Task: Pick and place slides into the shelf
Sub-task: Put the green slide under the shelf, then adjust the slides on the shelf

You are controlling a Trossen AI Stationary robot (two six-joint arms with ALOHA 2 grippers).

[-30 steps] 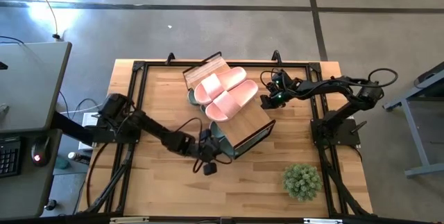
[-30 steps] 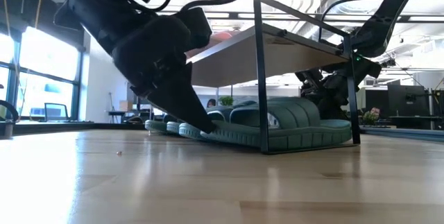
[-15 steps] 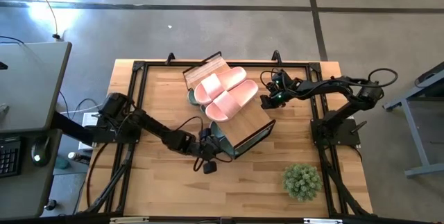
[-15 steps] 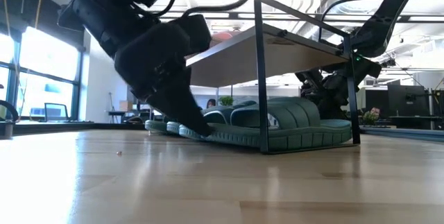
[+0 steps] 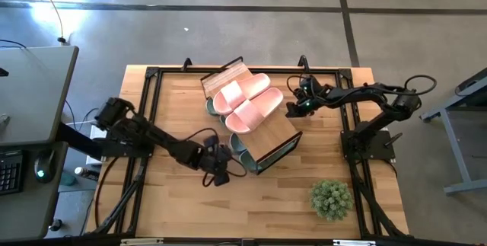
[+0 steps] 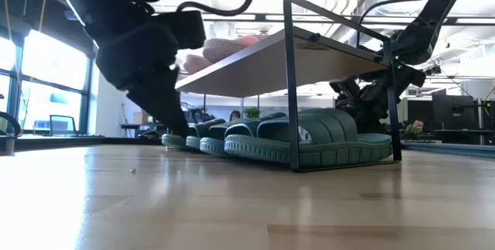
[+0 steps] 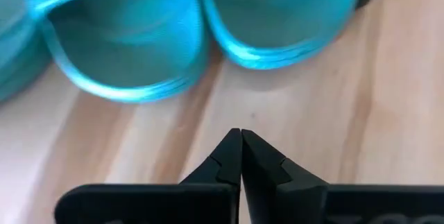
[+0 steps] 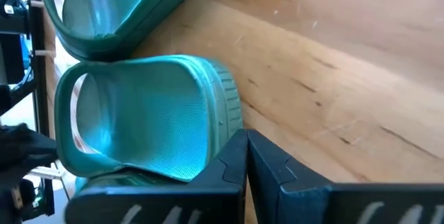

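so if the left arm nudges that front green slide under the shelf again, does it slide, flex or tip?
Likely slides rather than tips: the green slide lies flat and low on the smooth tabletop. Its thick ribbed strap suggests soft rubber, so it may flex slightly and grip a bit. Probably light for its size, so the shut left gripper could also twist it if it pushes off-centre.

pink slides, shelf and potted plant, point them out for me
pink slides (image 5: 245,103), high view, strap of the slide lying on top of the shelf
shelf (image 5: 280,131), high view, bare wood plank top
potted plant (image 5: 331,198), high view, middle of the foliage
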